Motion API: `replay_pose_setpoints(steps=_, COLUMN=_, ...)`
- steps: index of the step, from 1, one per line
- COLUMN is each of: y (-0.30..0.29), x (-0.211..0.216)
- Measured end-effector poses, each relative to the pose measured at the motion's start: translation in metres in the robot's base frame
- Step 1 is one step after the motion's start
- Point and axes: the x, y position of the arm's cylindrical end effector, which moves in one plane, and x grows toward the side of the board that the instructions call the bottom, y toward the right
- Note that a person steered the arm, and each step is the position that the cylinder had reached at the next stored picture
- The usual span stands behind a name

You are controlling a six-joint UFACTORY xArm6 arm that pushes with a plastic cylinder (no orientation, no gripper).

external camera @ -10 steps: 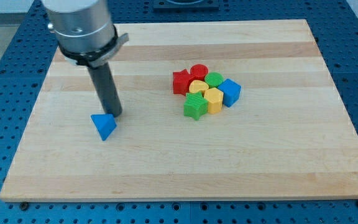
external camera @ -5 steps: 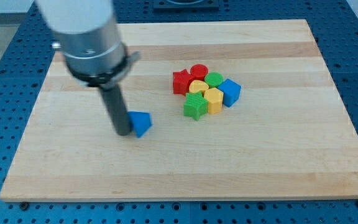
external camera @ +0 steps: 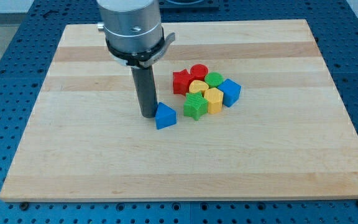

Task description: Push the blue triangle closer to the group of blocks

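The pale wooden worktop [external camera: 73, 162] carries a blue triangle [external camera: 165, 116] touching my tip [external camera: 148, 116] on its right in the view. Further right sits a huddle: green star [external camera: 195, 107], red star [external camera: 181, 81], blue cube [external camera: 230, 92].

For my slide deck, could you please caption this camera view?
My tip sits at the left of the blue triangle, just short of the green star at the block group's edge.

The arm's housing [external camera: 131, 25] runs off the view's top; the red cylinder [external camera: 199, 71] sits half-hidden behind neighbours.
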Motion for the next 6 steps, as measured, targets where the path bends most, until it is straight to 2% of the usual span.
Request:
replay_pose_setpoints(steps=3, y=0.064, x=0.032)
replay_pose_setpoints(steps=6, y=0.064, x=0.047)
